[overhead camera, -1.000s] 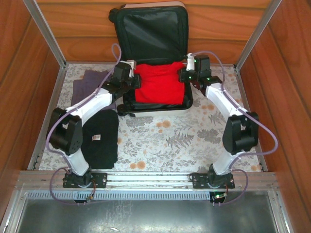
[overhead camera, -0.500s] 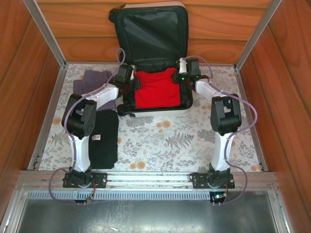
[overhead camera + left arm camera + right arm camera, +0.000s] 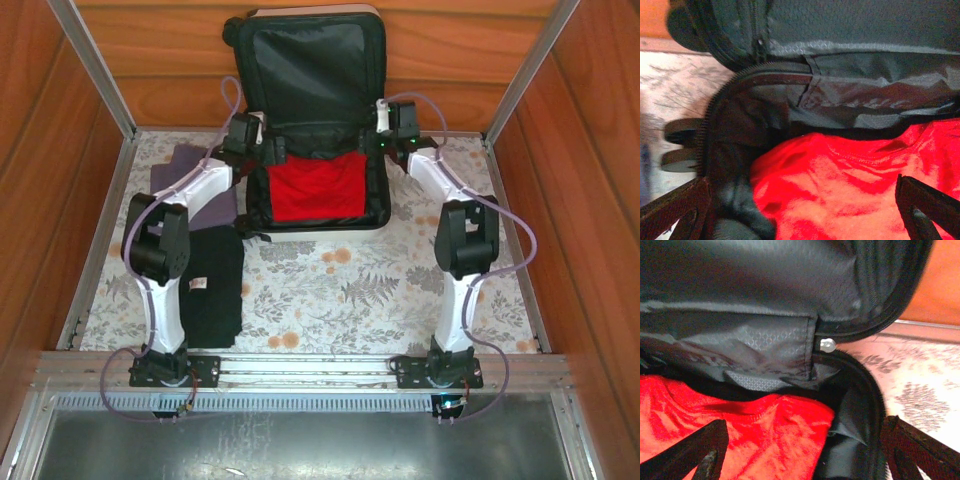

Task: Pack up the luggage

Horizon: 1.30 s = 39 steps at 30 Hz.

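Observation:
The luggage [image 3: 310, 70] lies open at the back of the table, its black-lined lid leaning upright against the wooden wall. A red shirt [image 3: 318, 188] lies flat in its lower half. My left gripper [image 3: 268, 152] hovers over the shirt's back left corner, open, with nothing between its fingers. My right gripper [image 3: 384, 142] is open at the back right corner by the zip edge. The left wrist view has the red shirt [image 3: 850, 190] below the left gripper [image 3: 800, 215] and the luggage lining [image 3: 865, 95] behind. The right wrist view has the red shirt [image 3: 740, 425] under the right gripper [image 3: 805, 455].
A black garment [image 3: 210, 285] lies on the floral cloth [image 3: 380, 290] at the near left, beside the left arm. A grey-purple garment [image 3: 185, 172] lies at the back left. Wooden walls and metal rails [image 3: 100, 70] close in both sides and the back.
Both grippers have opened and let go of the red shirt. Both have moved toward the back of the luggage, and the shirt now lies flatter inside it.

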### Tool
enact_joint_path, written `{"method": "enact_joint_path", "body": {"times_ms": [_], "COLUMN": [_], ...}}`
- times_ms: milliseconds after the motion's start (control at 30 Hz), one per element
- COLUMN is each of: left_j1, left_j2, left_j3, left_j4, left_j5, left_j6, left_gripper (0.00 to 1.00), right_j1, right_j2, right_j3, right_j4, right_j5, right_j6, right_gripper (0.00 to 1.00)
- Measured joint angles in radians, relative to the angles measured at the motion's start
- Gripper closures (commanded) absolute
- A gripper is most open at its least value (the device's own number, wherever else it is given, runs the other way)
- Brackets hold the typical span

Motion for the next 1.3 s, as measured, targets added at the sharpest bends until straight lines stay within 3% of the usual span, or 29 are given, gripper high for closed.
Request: {"method": "enact_joint_path", "body": {"times_ms": [200, 400, 533, 733, 900, 1033, 1133, 1300], "left_j1": [0.0, -0.001, 0.0, 0.002, 0.002, 0.002, 0.002, 0.002], "left_j2": [-0.269, -0.66, -0.933, -1.305, -1.498, -1.584, -1.651, -1.75], "left_j3": [-0.133, -0.376, -0.579, -0.781, -0.839, -0.876, -0.883, -0.878], "left_j4": [-0.026, -0.055, -0.13, -0.332, -0.482, -0.56, -0.595, -0.618], "left_j5": [-0.105, -0.323, -0.464, -0.575, -0.605, -0.605, -0.605, -0.608], "left_j6": [0.054, 0.042, -0.037, -0.222, -0.357, -0.432, -0.467, -0.495], "left_gripper": [0.0, 0.0, 0.01, 0.03, 0.04, 0.05, 0.05, 0.05], "right_j1": [0.001, 0.032, 0.148, 0.405, 0.596, 0.715, 0.772, 0.826], "right_j2": [-0.193, -0.435, -0.573, -0.657, -0.601, -0.435, -0.278, -0.053], "right_j3": [-0.045, -0.21, -0.357, -0.559, -0.591, -0.496, -0.388, -0.221], "right_j4": [-0.072, -0.128, -0.142, -0.115, -0.084, -0.057, -0.039, -0.034], "right_j5": [0.007, -0.08, -0.108, -0.119, -0.111, -0.111, -0.119, -0.14], "right_j6": [0.0, 0.092, 0.178, 0.315, 0.397, 0.42, 0.41, 0.36], "right_gripper": [0.18, 0.19, 0.18, 0.23, 0.32, 0.45, 0.55, 0.63]}}
